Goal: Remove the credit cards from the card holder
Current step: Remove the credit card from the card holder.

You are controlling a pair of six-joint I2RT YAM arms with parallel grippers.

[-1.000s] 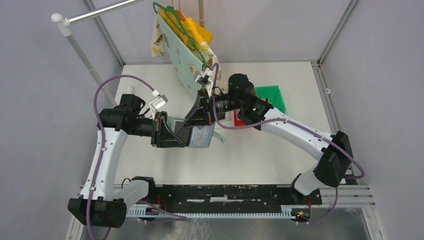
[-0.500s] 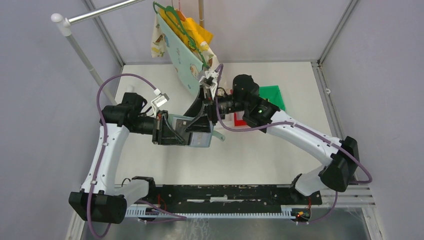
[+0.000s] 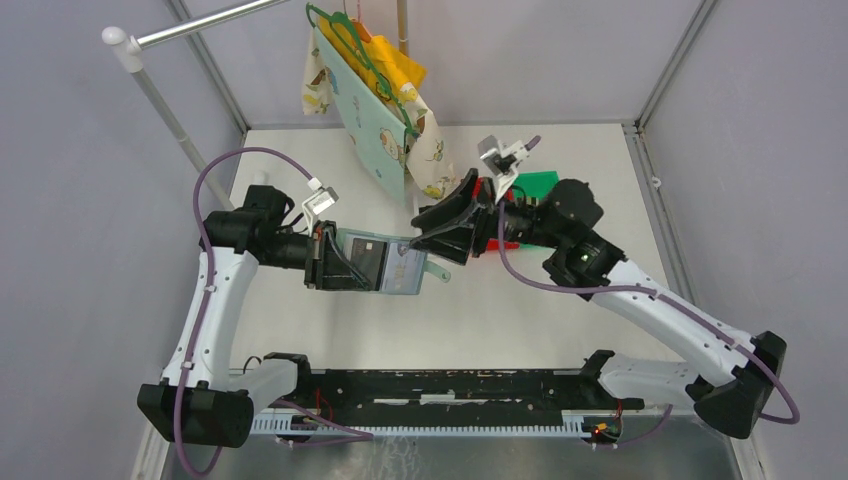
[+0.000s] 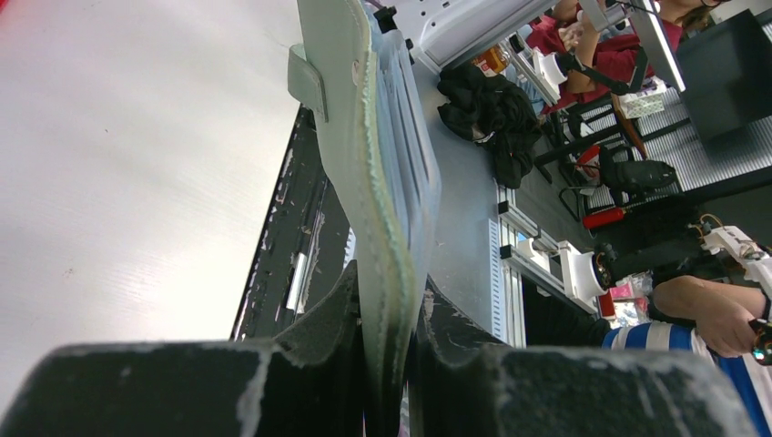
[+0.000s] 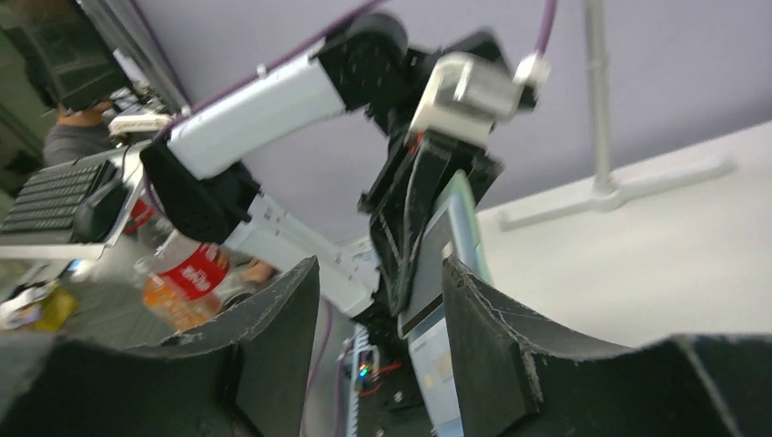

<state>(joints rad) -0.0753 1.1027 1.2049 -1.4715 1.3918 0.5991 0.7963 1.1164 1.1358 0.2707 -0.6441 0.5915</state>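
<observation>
My left pincer (image 4: 390,305) is clenched on the edge of the card holder (image 3: 385,265), holding it open above the worktop (image 3: 520,310). My right pincer (image 3: 420,228) is released with nothing in it, hovering just beside the pockets. I reckon I'm mid-extraction, so next I need to line up on a card edge and pinch. I can actually make out a dark credit card. The red bin (image 3: 478,243) and green bin (image 3: 545,188) have their contents hidden behind my arm.

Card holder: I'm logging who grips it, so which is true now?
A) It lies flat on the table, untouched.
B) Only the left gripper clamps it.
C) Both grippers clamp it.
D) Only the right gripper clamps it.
B: the left gripper pinches the card holder by its edge, while the right gripper stands open, clamping nothing.
</observation>
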